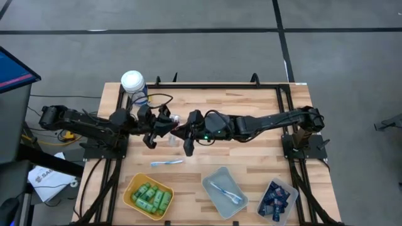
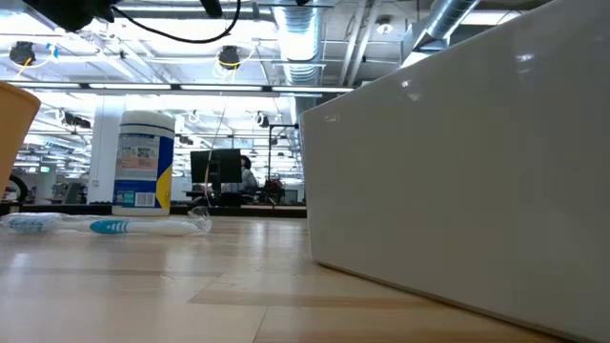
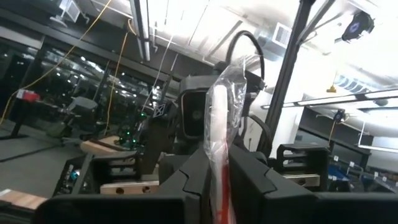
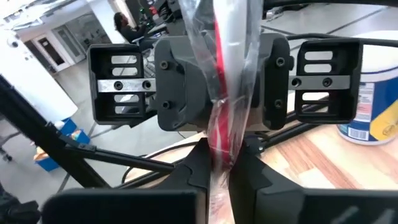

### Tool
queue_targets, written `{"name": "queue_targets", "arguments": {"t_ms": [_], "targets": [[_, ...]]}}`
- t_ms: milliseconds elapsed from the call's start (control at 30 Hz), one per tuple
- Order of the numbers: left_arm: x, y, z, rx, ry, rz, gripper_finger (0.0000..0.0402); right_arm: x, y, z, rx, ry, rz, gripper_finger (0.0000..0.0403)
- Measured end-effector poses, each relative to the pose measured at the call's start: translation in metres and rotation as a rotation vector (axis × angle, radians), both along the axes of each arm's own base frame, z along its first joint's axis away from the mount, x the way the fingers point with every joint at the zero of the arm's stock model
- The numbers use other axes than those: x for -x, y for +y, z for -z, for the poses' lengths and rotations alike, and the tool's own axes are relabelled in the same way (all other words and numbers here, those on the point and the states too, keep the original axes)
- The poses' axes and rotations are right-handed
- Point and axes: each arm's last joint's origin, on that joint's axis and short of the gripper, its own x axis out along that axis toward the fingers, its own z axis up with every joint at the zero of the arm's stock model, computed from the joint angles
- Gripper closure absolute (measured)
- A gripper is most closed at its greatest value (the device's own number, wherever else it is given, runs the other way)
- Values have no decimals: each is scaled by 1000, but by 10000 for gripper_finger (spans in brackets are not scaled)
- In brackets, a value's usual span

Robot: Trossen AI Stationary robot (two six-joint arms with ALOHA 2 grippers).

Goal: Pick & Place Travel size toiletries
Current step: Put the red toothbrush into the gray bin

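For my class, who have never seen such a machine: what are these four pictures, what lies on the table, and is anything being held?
Two dark robot arms work at a wooden table. One picture looks straight down, one looks level from the tabletop, and two come from cameras on the arms' wrists. The left gripper and the right gripper meet above the middle, both shut on one red and white toothbrush in a clear wrapper. Another toothbrush lies on the wood. Along the near edge stand a yellow tray of green bottles, a grey tray with a toothbrush, and a tub of navy tubes. A white-lidded canister stands at the back.
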Motion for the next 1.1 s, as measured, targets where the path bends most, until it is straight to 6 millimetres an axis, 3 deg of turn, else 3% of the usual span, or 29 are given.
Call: {"name": "queue_targets", "arguments": {"t_ms": [167,333,533,733,967,1100], "targets": [[0,-1,1,4,15,59,332,9,2,-8,-37,11,34,387],[-1,-3,6,0,87,129,273,27,8,-13,-58,97,57,387],[-3,-6,16,-22,198,212,199,61,24,-14,-137,305,70,387],[-6,-8,31,-40,361,245,157,89,60,8,-315,584,78,387],[-6,-7,45,-76,496,234,147,90,116,48,-453,786,3,387],[-6,-7,46,-78,501,226,151,85,136,75,-478,893,-13,387]]}}
